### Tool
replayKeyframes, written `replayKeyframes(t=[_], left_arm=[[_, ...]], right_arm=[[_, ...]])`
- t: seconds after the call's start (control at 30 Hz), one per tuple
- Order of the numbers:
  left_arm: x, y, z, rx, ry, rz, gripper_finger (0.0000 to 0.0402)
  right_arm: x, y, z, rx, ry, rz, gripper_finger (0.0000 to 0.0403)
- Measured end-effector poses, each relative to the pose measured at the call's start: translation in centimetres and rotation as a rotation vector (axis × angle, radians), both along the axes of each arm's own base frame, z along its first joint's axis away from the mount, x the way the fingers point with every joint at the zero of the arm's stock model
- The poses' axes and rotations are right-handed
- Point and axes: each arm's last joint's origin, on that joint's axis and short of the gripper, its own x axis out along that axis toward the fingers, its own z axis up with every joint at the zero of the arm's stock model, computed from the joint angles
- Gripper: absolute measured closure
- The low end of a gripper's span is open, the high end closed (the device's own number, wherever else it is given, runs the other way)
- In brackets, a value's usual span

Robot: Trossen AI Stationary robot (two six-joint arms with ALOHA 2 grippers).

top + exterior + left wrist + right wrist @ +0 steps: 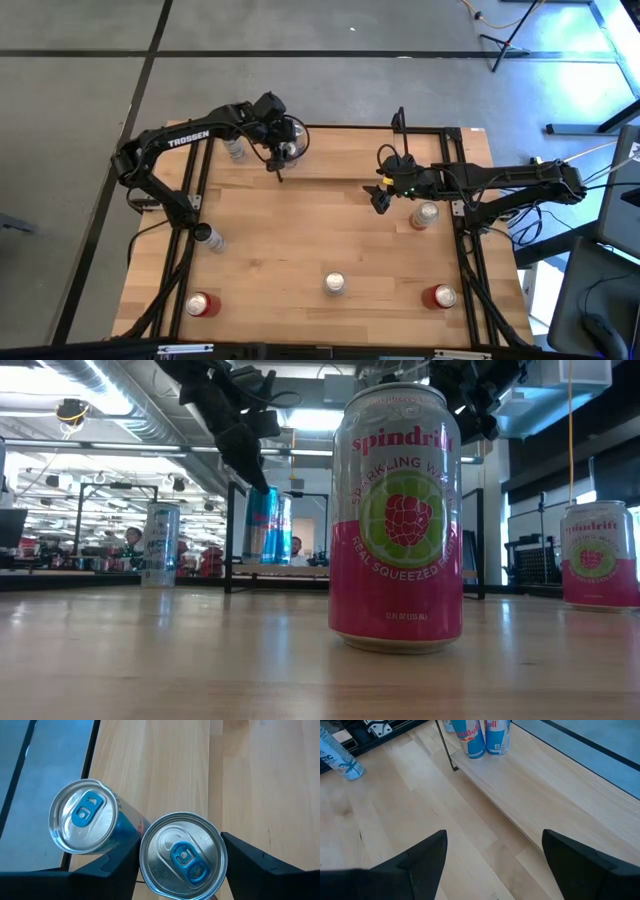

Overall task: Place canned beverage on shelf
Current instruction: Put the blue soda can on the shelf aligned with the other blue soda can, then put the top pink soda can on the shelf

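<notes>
This is a robotics lab in an open industrial hall: a light butcher-block wooden table [300, 240] edged with black metal rails stands on a grey concrete floor [80, 90]. Behind it run exposed silver ceiling ducts [110, 400] and strip lights, with people seated at distant desks [130, 545].

Even, bright light fell from overhead onto my counter [300, 240], leaving only soft shadows. In the low view the ceiling lamps [100, 400] glared and the room behind went hazy, while the near pink can [397, 520] stood sharp. My dark fingers [425, 860] showed blurred at the wrist pictures' edges.
</notes>
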Motion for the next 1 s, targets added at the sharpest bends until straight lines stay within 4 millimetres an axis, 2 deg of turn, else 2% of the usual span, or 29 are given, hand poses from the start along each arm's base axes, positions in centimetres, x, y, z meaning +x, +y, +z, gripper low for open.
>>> replayKeyframes(t=[0.3, 0.7, 0.87, 1.0], left_arm=[[0.0, 0.0, 0.0, -0.013, -0.007, -0.007, 0.0169], [0.0, 0.0, 0.1, 0.006, 0.003, 0.022, 0.0082], [0.2, 0.0, 1.2, -0.015, -0.026, 0.05, 0.0077], [0.5, -0.4, 3.0, -0.001, -0.046, 0.035, 0.0076]], right_arm=[[0.0, 0.0, 0.0, 0.0, 0.0, 0.0, 0.0091], [0.0, 0.0, 0.0, -0.016, 0.009, 0.015, 0.0091], [0.0, 0.0, 0.0, -0.018, 0.011, 0.017, 0.0091], [0.0, 0.1, 0.0, -0.004, 0.011, 0.033, 0.0091]])
